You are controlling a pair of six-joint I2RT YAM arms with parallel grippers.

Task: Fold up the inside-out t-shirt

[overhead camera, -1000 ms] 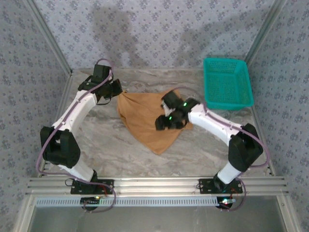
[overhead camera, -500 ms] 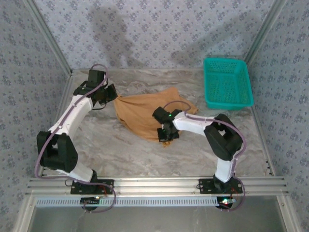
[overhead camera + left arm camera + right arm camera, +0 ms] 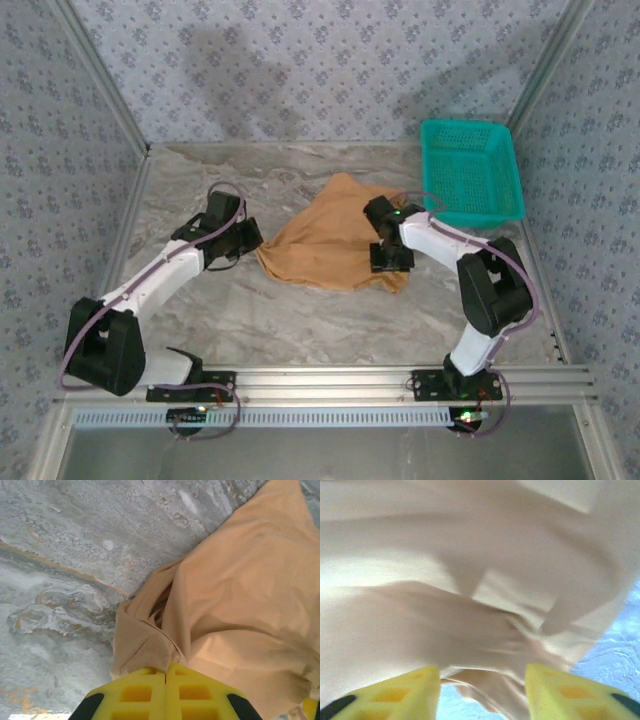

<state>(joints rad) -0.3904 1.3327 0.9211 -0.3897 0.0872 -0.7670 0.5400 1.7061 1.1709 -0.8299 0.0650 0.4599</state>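
On the grey marbled bench [image 3: 200,310] the left arm reaches low toward the middle. Its left end effector [image 3: 255,243] is clamped tight on a bunched hem at the left corner of the tan cloth inside-out t-shirt [image 3: 325,240], which lies crumpled mid-bench. The right arm is folded back on itself, and its right end effector [image 3: 390,262] points down at the shirt's right edge, yellow fingers [image 3: 395,690] parted with loose cloth between them. A teal plastic mesh basket [image 3: 475,218] sits at far right, near the shirt.

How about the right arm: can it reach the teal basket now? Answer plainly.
Probably yes: the right gripper stands open over the t-shirt, and the teal basket sits close beside that arm, nothing between.
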